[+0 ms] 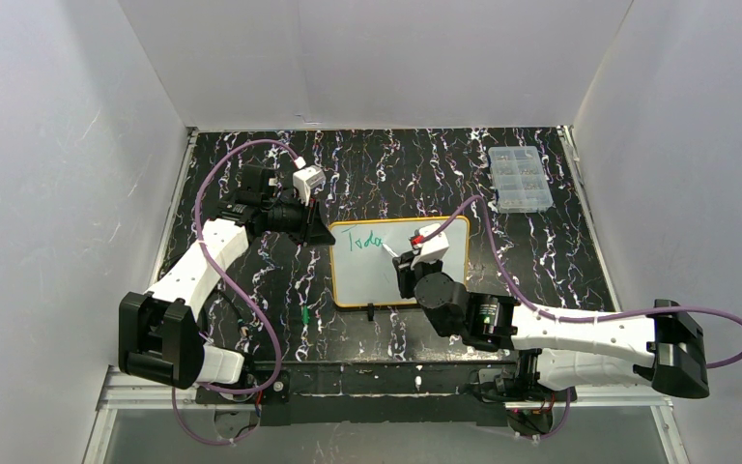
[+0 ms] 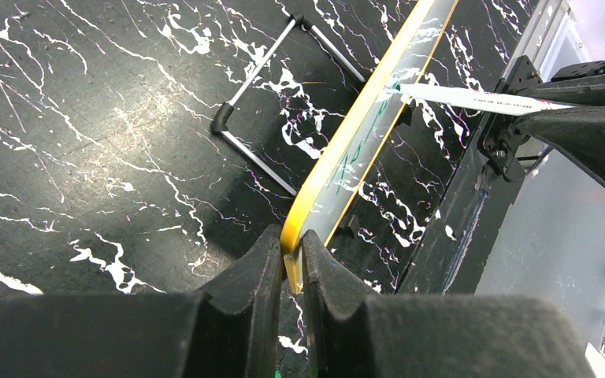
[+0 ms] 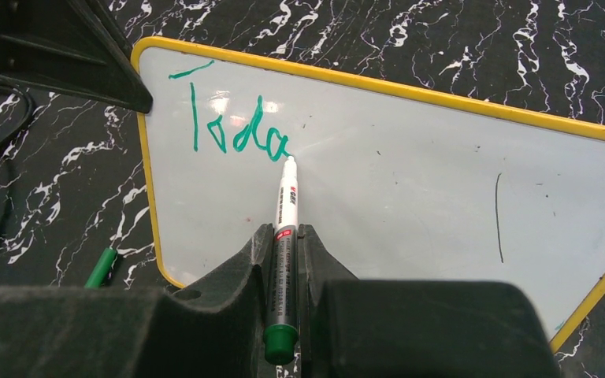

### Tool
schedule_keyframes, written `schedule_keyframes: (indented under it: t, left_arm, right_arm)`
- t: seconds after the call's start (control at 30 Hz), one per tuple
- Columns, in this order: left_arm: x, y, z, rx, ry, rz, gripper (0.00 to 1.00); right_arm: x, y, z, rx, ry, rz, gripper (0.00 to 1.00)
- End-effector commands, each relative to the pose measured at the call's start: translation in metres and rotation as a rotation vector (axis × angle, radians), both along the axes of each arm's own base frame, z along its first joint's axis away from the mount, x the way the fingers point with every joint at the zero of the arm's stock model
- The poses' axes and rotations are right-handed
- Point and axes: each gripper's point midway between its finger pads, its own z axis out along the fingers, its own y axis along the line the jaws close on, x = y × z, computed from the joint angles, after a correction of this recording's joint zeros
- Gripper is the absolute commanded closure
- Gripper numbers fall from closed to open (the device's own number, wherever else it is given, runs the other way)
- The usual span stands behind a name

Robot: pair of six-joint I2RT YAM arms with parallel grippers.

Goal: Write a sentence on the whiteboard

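- The left arm [image 1: 198,266] rises from the desk's near left corner, runs along the left edge and bends inward at the wrist.
- The left hand [image 2: 291,253] is clamped tight on a corner of the whiteboard [image 2: 360,130].
- The right arm [image 1: 580,333] lies along the near edge, reaching from the right corner toward the middle.
- The right hand [image 3: 285,236] grips a marker [image 3: 285,209] between its fingers.

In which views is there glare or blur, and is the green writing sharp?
Right wrist view: glare spots on the whiteboard beside the green writing, which is sharp; the right pincer holding the marker is blurred. Left wrist view: the board's face mirrors veins of the table; the left pincer is soft. Top view: even light, small writing.
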Motion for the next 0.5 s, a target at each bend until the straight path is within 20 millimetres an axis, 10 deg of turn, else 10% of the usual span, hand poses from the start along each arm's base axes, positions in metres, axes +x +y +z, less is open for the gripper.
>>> schedule_keyframes:
  t: [0.0, 0.47]
  left_arm:
    - [-0.002, 0.003, 0.011, -0.003, -0.055, -0.002, 1.00]
    - [-0.001, 0.005, 0.011, 0.006, -0.060, 0.006, 1.00]
  right_arm:
    - [0.002, -0.003, 0.010, 0.015, -0.029, -0.003, 0.99]
    - [-0.004, 0.000, 0.031, 0.067, -0.046, 0.052, 0.99]
